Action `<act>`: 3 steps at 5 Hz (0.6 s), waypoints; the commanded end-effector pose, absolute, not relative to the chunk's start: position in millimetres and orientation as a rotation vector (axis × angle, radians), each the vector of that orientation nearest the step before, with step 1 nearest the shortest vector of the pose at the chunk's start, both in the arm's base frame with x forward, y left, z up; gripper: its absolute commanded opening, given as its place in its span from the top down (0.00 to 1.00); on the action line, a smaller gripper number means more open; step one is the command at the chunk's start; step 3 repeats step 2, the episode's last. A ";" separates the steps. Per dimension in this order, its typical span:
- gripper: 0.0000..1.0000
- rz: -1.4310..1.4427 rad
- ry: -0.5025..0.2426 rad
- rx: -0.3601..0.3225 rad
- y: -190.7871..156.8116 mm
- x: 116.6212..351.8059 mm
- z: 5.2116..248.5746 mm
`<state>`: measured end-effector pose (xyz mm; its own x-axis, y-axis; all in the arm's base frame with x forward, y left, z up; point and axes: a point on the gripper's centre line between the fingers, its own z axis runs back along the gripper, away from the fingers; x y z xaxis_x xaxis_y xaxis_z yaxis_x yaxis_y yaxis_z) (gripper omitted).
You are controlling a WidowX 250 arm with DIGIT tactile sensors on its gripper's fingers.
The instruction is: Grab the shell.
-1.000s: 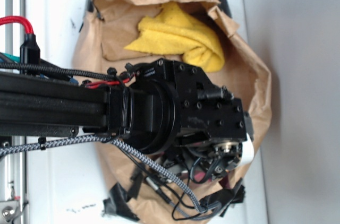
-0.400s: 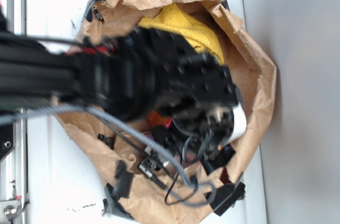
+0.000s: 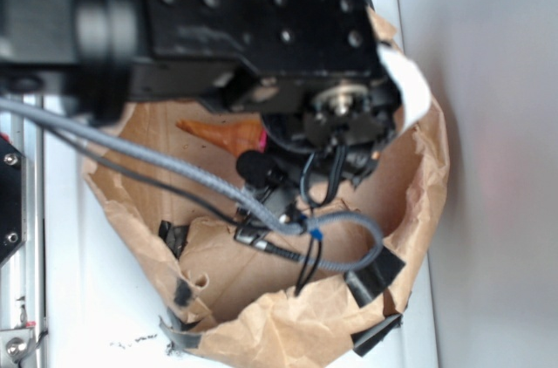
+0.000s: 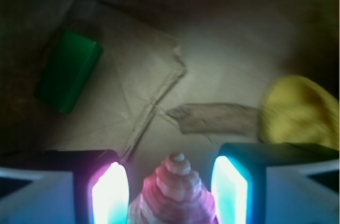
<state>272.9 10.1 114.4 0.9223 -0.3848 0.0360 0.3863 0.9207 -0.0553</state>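
Your gripper stood with its two lit fingers parted just wider than the shell, which sat between them with its ridged spiral end pointing up the wrist view, but you could not tell whether the pads actually touched it. From outside you saw the shell's orange-brown pointed tip jutting out to the left from under the black gripper body, inside the brown paper bag. Beyond the fingers you had a green block, a flat brown paper fold and a yellow cloth on the bag floor
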 end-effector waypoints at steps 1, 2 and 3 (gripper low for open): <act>1.00 -0.285 -0.123 0.038 -15.4 264.9 171.8; 1.00 -0.265 -0.119 0.055 -16.1 263.6 167.5; 1.00 -0.265 -0.119 0.055 -16.1 263.6 167.5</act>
